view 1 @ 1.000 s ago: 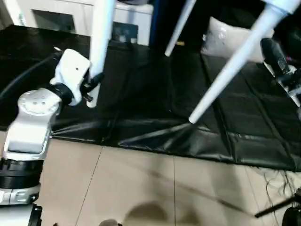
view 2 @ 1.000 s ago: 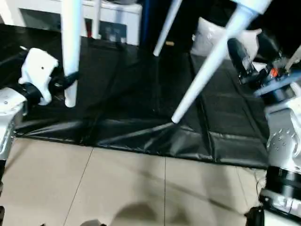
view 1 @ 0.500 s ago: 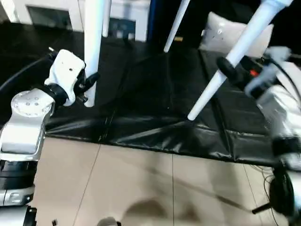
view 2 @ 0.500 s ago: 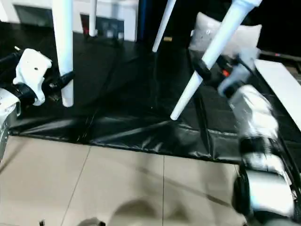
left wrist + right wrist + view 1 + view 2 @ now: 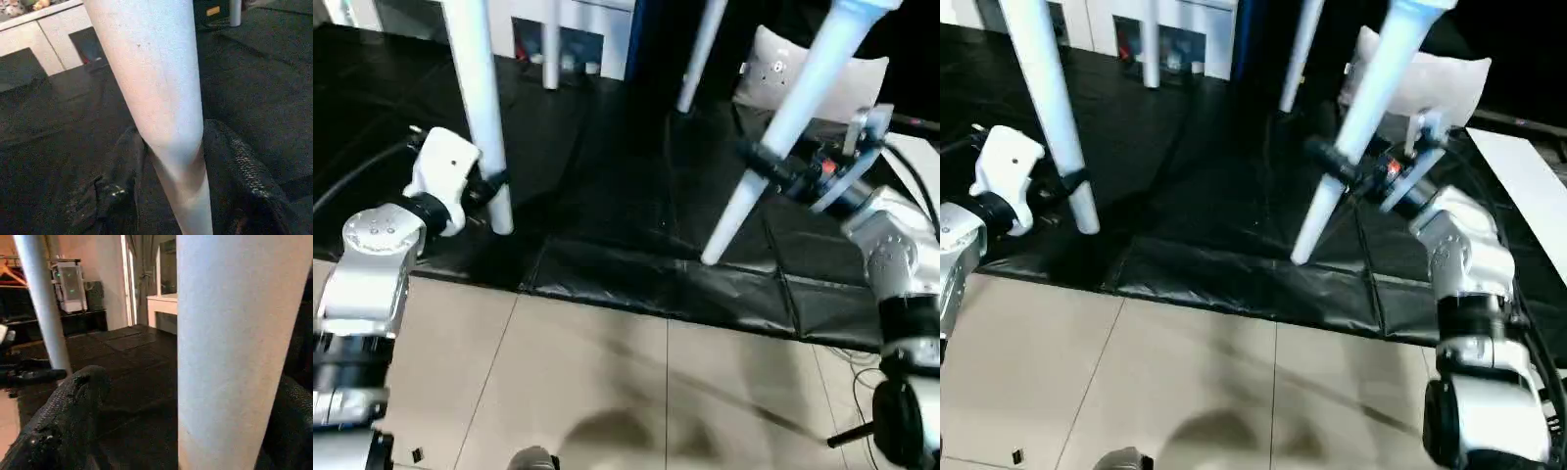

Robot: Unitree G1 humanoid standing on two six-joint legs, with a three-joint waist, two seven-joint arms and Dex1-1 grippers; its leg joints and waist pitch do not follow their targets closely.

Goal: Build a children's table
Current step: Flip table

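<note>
- Since a second ago, the right gripper has been brought in from the edge of the mat to the near right leg of the white plastic children's table.
- That long white tube leg is seen slanting down to the black padded floor mat, with its tip just above the mat's front edge.
- The two black fingers of the right gripper are spread wide, one on each side of the leg. In the right wrist view the leg is seen between them, and whether it is touched cannot be told.
- The left gripper is still closed around the near left leg, close to the leg's lower end.
- In the left wrist view, this leg is pinched between the black fingers.
- Two more white legs are seen farther back over the mat.
- A grey-white cushion lies behind the right leg.
- A white cabinet stands at the back.
- Pale floor tiles lie in front of the mat.
</note>
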